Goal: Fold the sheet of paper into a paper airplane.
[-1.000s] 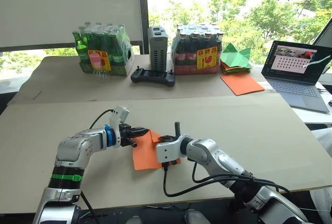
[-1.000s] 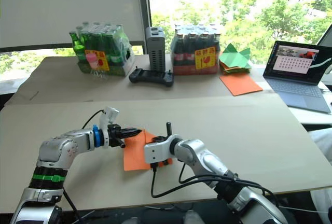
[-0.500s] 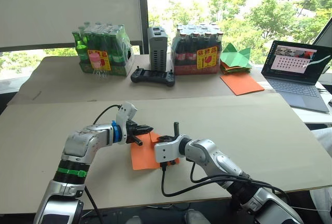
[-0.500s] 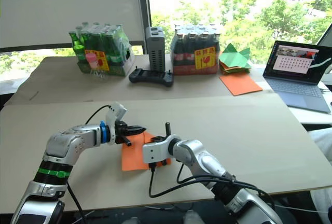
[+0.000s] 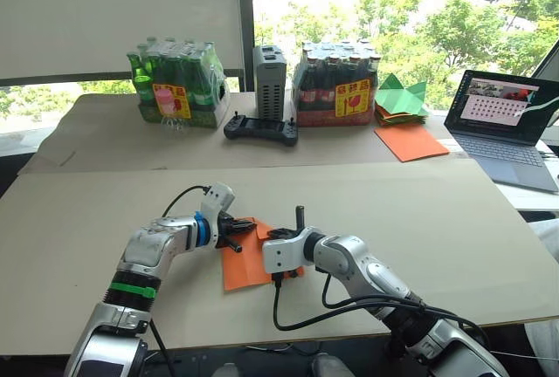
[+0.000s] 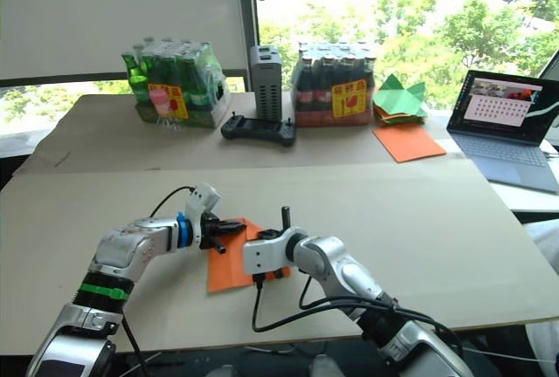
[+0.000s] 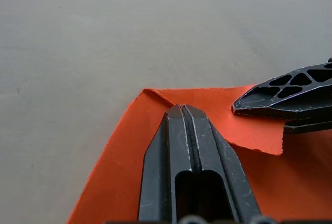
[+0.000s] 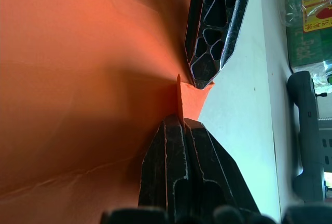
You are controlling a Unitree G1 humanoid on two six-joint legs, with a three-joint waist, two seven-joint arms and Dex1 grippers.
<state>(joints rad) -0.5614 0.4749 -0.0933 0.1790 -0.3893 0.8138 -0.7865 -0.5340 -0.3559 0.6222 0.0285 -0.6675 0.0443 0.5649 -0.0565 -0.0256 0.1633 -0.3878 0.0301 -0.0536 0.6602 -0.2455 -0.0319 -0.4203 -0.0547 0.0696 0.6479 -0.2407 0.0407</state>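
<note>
Sheet of paper (image 5: 243, 260), bright orange, flat on the table (image 5: 454, 220) at lower centre of the head view, far corner folded up into a small flap. Left gripper (image 5: 247, 224) at that far corner, fingers (image 7: 187, 146) pressed together, tip resting on the orange surface just behind the raised flap; no paper seen between them. Right gripper (image 8: 179, 123) at the same corner, fingers pressed together, thin upright edge of orange paper caught at the tip. Other arm's fingers close by in each wrist view, a gap between the tips.

Containers along the far table edge, upper part of frame:
- Shrink-wrapped pack of green bottles (image 5: 177, 83), upper left, red-and-yellow label on front. Bottles upright, tightly packed.
- Shrink-wrapped pack of dark bottles (image 5: 336, 82), upper centre, similar label. Bottles upright.
- Grey upright box (image 5: 268, 81) between the two packs; contents not visible.

Black handheld controller (image 5: 260, 129) just in front of the grey box. Green paper shapes (image 5: 400, 100) stacked right of the dark pack, bigger smooth orange sheet (image 5: 410, 142) in front of them. Open laptop (image 5: 500, 124) at right edge, screen lit.
</note>
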